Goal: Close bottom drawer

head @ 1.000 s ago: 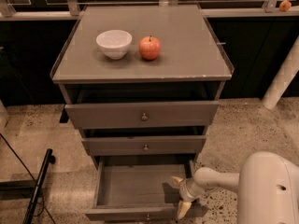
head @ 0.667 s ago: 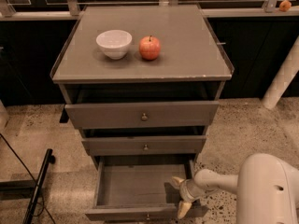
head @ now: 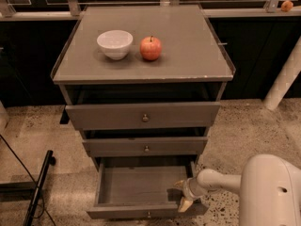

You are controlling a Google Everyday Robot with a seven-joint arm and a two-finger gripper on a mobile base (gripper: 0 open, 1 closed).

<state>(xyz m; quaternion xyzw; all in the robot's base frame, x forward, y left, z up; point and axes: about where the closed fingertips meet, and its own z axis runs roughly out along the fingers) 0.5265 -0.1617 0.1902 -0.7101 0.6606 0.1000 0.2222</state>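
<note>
The bottom drawer (head: 141,185) of the grey cabinet is pulled far out, its plain grey inside showing bare. Its flat front (head: 122,213) runs along the lower edge of the view, with a small knob (head: 148,215) just showing. My gripper (head: 182,195) sits at the drawer's right front corner, over the right side wall and just behind the front panel. Two pale fingertips (head: 185,204) show spread apart, one pointing back and one down. It holds nothing.
The middle drawer (head: 146,146) and the top drawer (head: 142,115) stand slightly out. A white bowl (head: 114,44) and a red apple (head: 151,48) sit on the cabinet top (head: 188,46). A black stand leg (head: 38,187) lies left. My white arm (head: 268,192) fills the lower right.
The gripper has shifted a little back at the drawer's right front corner. The drawer stands about as far out as before.
</note>
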